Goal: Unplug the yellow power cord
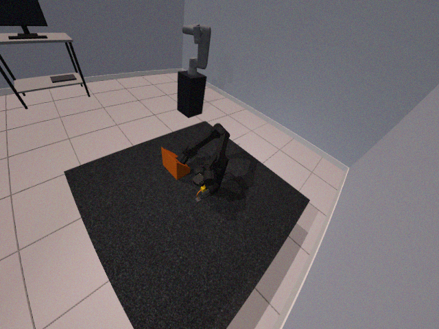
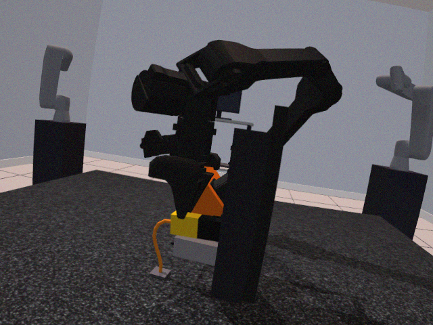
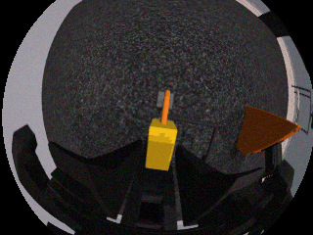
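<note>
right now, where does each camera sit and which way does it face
Top: high above the room, looking down at the dark mat; the whole arm shows, small.
Exterior: low on the mat, facing the arm; its fingers reach down to the yellow plug.
Wrist: on the arm's end, looking down between the fingers at the plug.
Shared: exterior and wrist both show plug, cord and orange box.

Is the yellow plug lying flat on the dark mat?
No, the yellow plug sits up on the grey power strip, with the tool right at its top.
</note>
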You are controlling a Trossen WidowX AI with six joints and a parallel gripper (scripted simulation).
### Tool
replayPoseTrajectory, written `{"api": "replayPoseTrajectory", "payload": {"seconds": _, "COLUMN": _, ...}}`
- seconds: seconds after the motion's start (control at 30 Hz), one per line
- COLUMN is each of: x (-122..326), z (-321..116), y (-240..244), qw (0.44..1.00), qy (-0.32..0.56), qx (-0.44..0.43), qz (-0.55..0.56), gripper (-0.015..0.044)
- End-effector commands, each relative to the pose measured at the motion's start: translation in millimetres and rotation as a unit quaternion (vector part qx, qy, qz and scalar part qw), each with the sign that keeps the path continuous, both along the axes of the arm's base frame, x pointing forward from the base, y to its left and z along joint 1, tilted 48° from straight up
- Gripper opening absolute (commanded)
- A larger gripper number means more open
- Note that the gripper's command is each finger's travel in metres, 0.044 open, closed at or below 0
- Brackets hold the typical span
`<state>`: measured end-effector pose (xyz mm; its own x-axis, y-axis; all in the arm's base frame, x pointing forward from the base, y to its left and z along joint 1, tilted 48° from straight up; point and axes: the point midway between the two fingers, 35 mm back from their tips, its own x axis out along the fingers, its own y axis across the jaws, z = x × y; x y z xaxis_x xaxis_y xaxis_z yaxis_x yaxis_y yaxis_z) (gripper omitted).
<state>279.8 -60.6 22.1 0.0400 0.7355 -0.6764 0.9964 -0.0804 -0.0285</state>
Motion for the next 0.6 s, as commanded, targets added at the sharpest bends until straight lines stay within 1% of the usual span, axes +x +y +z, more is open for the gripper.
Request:
{"api": "replayPoseTrajectory", "payload": {"seconds": 0.0, "x": -1.8, "z": -3.4, "y": 5.4, "qw": 1.000, "qy": 0.005, "qx": 0.003, "qz": -0.001, "gripper": 0.0160}}
{"api": "replayPoseTrajectory", "payload": {"seconds": 0.13, "x": -1.8, "z": -3.4, "y": 5.4, "qw": 1.000, "qy": 0.005, "qx": 0.003, "qz": -0.001, "gripper": 0.0160}}
{"api": "replayPoseTrajectory", "payload": {"seconds": 0.27, "x": -0.3, "z": -2.1, "y": 3.3, "qw": 1.000, "qy": 0.001, "qx": 0.001, "qz": 0.001, "gripper": 0.0055}}
{"api": "replayPoseTrajectory", "payload": {"seconds": 0.57, "x": -0.3, "z": -2.3, "y": 3.1, "qw": 1.000, "qy": 0.001, "qx": 0.001, "qz": 0.001, "gripper": 0.0000}}
